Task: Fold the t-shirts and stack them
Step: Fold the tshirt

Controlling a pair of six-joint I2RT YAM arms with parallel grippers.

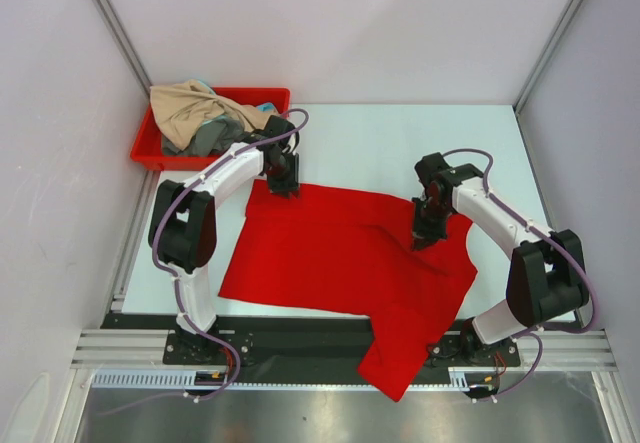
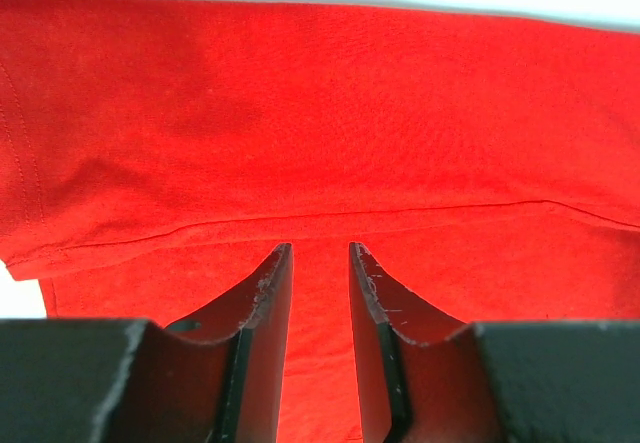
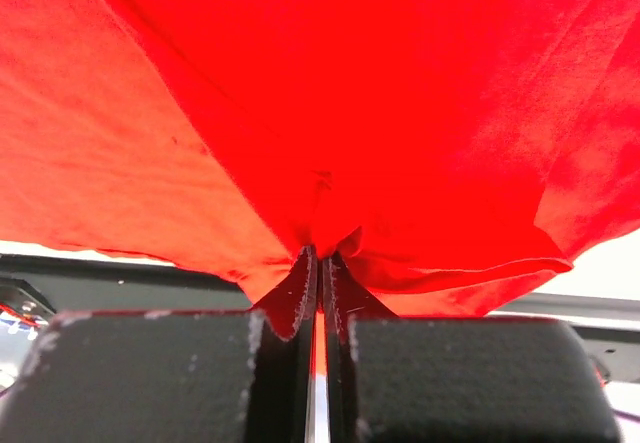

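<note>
T-shirts (image 1: pixel 205 113) in tray (image 1: pixel 150 148), far-left

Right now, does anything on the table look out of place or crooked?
Yes. The red t-shirt lies askew, and one part hangs over the near edge of the table, across the arms' black base rail. The right gripper pinches a fold, so the cloth bunches there. Other shirts sit crumpled in the red tray.

The red t-shirt (image 1: pixel 330 253) lies spread and creased on the table, one part hanging over the near edge. Beige, grey and light blue shirts (image 1: pixel 205 118) sit heaped in the far-left tray.
</note>
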